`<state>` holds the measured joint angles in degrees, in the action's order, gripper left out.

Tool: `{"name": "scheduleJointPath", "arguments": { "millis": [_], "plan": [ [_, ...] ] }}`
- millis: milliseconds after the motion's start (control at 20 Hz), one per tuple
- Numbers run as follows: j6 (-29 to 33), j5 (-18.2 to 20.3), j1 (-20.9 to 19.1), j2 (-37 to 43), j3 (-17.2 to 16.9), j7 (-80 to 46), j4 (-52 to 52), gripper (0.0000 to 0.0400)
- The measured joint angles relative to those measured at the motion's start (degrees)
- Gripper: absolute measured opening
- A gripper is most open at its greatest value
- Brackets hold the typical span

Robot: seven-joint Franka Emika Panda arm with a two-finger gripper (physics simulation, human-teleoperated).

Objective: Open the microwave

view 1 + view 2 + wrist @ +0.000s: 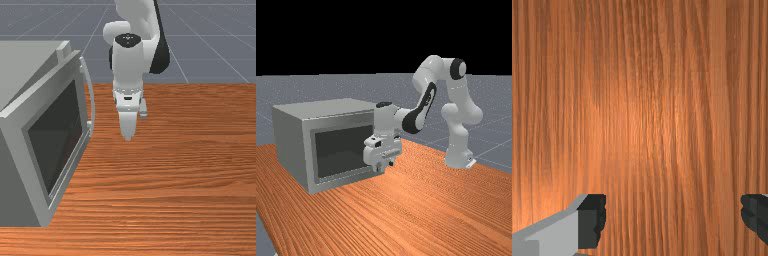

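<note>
Front view's left, microwave (57,135), near end effector (135,127)

The arm (458,145) is white and rounded — black panels (427,102), black cap (128,40) flecked pale.

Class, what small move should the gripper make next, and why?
Probably ease the open gripper sideways toward the microwave handle: the front view shows it standing off to the handle's right, with nothing between its parted fingers.
</note>
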<state>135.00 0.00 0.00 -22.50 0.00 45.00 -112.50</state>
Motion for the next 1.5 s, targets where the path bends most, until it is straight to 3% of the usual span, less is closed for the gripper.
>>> {"name": "scheduleJointPath", "arguments": {
  "millis": [50, 150, 250, 300, 350, 400, 500, 650, 1050, 1500],
  "plan": [
    [0.00, 0.00, 0.00, 0.00, 0.00, 0.00, 0.00, 0.0249],
    [-0.69, 0.18, 0.23, 0.79, -0.28, -1.71, -0.42, 0.0344],
    [-0.93, 0.25, 0.30, 1.19, -0.38, -2.34, -0.53, 0.0379],
    [-10.32, -1.00, 0.26, 10.16, -0.41, -16.29, -9.76, 0.0234],
    [-18.45, -0.75, -0.05, 21.87, -0.19, -29.31, -14.62, 0.0144],
    [-23.42, -0.21, -0.92, 30.49, 0.39, -42.13, -16.17, 0.0088],
    [-28.44, 0.86, -3.69, 38.21, 2.41, -67.42, -17.98, 0.0033],
    [-32.19, 2.25, -5.60, 40.08, 3.48, -81.69, -18.35, 0.0007],
    [-41.60, 2.91, -6.60, 41.40, 2.88, -85.33, -8.95, 0.0000],
    [-41.41, 0.25, -13.81, 38.72, -5.51, -83.31, 1.10, 0.0000]
  ]
}}
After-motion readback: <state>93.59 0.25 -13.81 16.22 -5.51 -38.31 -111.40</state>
